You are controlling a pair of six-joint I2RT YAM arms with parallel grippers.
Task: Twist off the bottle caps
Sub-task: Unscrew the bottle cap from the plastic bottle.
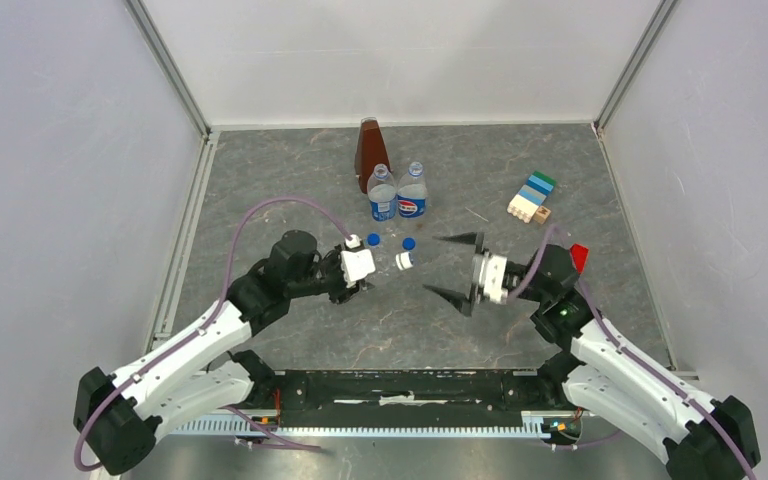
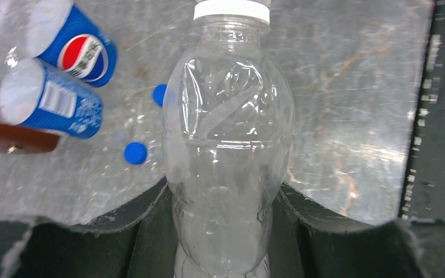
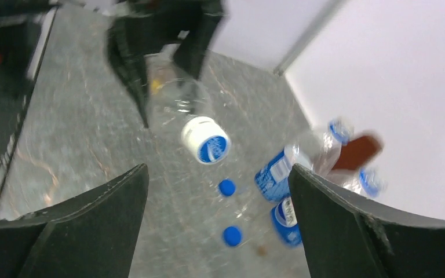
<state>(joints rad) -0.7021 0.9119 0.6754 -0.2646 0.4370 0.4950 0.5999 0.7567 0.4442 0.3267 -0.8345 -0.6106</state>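
Observation:
My left gripper (image 1: 368,268) is shut on the small clear unlabelled bottle (image 2: 228,145), holding it on its side above the table. The bottle's white cap with a blue mark (image 3: 206,140) sits on its neck and faces my right gripper (image 1: 455,266). That gripper stands wide open a short way from the cap (image 1: 404,260), with nothing between its fingers. Two blue caps (image 1: 373,239) (image 1: 409,243) lie loose on the table just behind. Two blue-labelled bottles (image 1: 382,195) (image 1: 413,192) stand upright further back.
A brown pyramid-shaped object (image 1: 369,150) stands right behind the labelled bottles. A stack of toy blocks (image 1: 530,197) lies at the back right, and a small red object (image 1: 579,256) sits beside my right arm. White walls close in the grey table (image 1: 290,180).

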